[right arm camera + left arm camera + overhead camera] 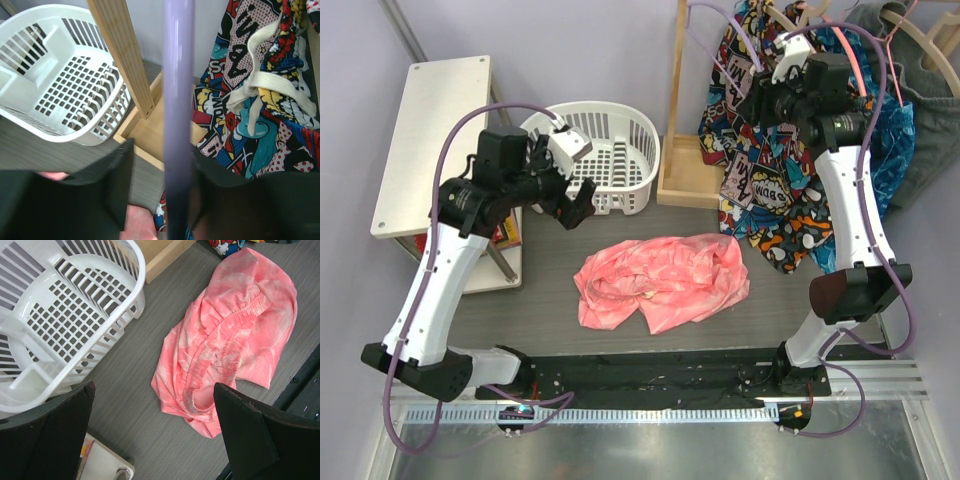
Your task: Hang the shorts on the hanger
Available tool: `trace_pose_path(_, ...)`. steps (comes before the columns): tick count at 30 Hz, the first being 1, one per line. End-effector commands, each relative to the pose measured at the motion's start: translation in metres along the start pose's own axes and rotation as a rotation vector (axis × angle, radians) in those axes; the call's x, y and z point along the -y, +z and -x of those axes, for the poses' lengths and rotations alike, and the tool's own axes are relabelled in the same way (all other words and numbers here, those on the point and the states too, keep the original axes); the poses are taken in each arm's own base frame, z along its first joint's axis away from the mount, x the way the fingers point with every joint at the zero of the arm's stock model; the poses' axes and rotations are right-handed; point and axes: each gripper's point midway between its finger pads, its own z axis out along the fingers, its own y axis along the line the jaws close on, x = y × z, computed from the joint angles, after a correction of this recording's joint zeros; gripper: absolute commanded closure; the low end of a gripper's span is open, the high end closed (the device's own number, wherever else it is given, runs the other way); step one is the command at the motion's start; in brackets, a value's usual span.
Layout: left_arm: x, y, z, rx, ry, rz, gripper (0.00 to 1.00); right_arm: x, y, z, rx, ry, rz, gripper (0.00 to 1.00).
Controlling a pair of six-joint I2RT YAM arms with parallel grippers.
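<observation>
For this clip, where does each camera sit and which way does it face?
Top external: above and behind, looking down at the table and shorts; left arm and right arm show.
Left wrist: on the left arm, looking down at the shorts and basket; its two fingers at the bottom.
Right wrist: on the right arm, facing the hanger bar between its fingers, comic-print garment beside it.
Shared: all three show the basket; top and left wrist both show the shorts.

You're at a robotics lab bench staged for laundry: black mounting plate (650,376), white laundry basket (610,160), wooden clothes rack (678,100).
</observation>
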Motion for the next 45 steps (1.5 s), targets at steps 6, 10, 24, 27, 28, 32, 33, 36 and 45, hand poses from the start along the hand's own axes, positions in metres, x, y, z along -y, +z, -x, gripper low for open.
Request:
trace_pose_path(6,-0.001,-0.011,0.014,0.069,0.012,0.021,0.00,-0.008,-0.022,0.052,0.199,-0.046,0.002,0.99)
trace_pose_path(10,-0.003,-0.010,0.012,0.063,0.012,0.030,0.00,-0.012,-0.047,0.075,0.306,-0.070,-0.029,0.99)
trace_pose_path(24,-0.006,-0.005,0.009,0.051,0.010,0.036,0.00,-0.016,-0.099,0.098,0.441,-0.111,-0.110,0.99)
trace_pose_path(27,-0.007,-0.002,0.007,0.041,0.008,0.036,0.00,-0.017,-0.103,0.085,0.386,-0.122,-0.117,0.99)
trace_pose_path(28,-0.007,-0.002,0.006,0.039,0.010,0.035,0.00,-0.017,-0.104,0.075,0.344,-0.121,-0.120,0.99)
trace_pose_path(32,-0.005,0.003,-0.002,0.020,0.000,0.027,0.00,-0.016,-0.118,0.041,0.234,-0.124,-0.155,0.99)
trace_pose_path(33,-0.005,0.005,-0.005,0.013,-0.004,0.024,0.00,-0.019,-0.132,0.039,0.233,-0.126,-0.169,0.99)
trace_pose_path(36,-0.002,0.010,-0.014,-0.007,-0.022,0.011,0.00,-0.022,-0.156,0.006,0.147,-0.129,-0.201,0.99)
trace_pose_path(45,0.019,0.032,-0.042,-0.050,-0.155,-0.087,0.00,-0.082,-0.199,-0.105,-0.125,-0.199,0.078,0.99)
